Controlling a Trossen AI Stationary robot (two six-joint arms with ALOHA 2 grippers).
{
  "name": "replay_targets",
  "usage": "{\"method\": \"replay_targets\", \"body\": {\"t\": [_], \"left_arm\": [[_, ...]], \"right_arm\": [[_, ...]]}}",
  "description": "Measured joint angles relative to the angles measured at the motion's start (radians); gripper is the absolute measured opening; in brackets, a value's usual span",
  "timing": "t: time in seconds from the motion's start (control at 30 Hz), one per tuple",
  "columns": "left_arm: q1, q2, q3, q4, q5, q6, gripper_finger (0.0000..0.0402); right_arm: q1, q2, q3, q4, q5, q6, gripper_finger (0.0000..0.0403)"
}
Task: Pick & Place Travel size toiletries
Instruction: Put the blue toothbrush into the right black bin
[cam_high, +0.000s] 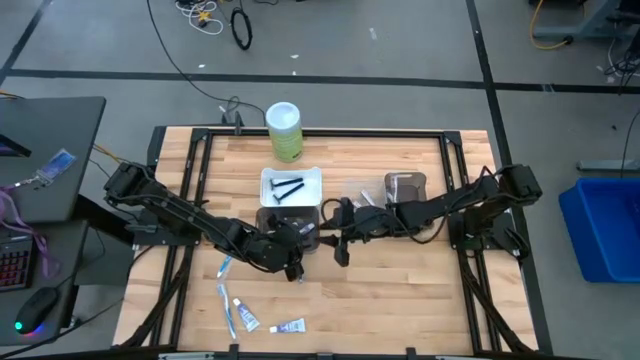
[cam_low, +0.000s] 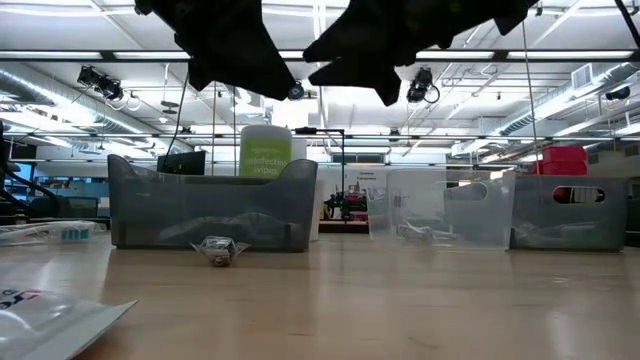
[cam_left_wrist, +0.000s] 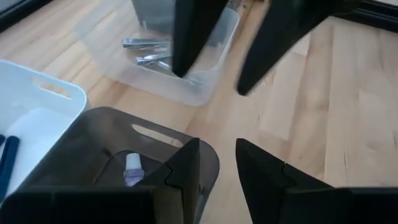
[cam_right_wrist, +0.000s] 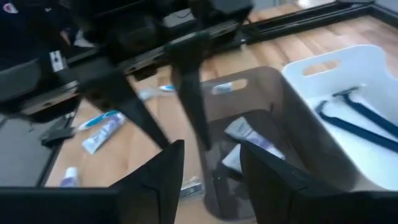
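Hovering mid-table, left gripper (cam_high: 293, 262) and right gripper (cam_high: 340, 248) meet over the grey tray (cam_high: 282, 219), both with fingers parted and empty. Wrist views alone show tubes (cam_right_wrist: 249, 134) inside that tray and razors (cam_right_wrist: 354, 118) in the white tray (cam_high: 291, 186). More tubes (cam_high: 243, 314) lie near the table's front-left edge.

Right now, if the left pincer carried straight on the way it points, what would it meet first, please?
Most likely the right arm's dark fingers, which cross ahead of the left pincer; beyond them lies the clear tray. Depth is uncertain.
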Motion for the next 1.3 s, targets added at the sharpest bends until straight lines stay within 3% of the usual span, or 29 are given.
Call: {"method": "replay_targets", "body": {"t": [0.23,0.33,0.5,0.63,0.83,1.07,1.3], "left_arm": [[-0.013,-0.007,0.015,-0.037,0.158,-0.026,0.0110],[-0.035,-0.008,0.036,-0.100,0.142,-0.038,0.0110],[-0.049,-0.008,0.103,-0.466,0.169,-0.229,0.0110],[-0.049,-0.008,0.135,-0.816,0.244,-0.477,0.0110],[-0.053,-0.008,0.134,-1.091,0.448,-0.702,0.0110],[-0.053,-0.008,0.092,-1.116,0.506,-0.672,0.0116],[-0.051,-0.008,-0.045,-1.018,0.539,-0.698,0.0162]], "right_arm": [[0.038,0.000,0.000,-0.156,0.000,0.021,0.0145],[0.057,0.000,0.000,-0.239,-0.013,0.060,0.0142],[0.093,0.000,0.000,-0.266,-0.119,0.051,0.0140],[0.130,0.000,0.000,-0.262,-0.123,0.024,0.0142],[0.165,0.000,0.000,-0.258,-0.120,0.008,0.0140],[0.195,0.000,0.000,-0.257,-0.121,0.013,0.0140],[0.226,0.000,0.000,-0.254,-0.120,0.031,0.0140]]}}
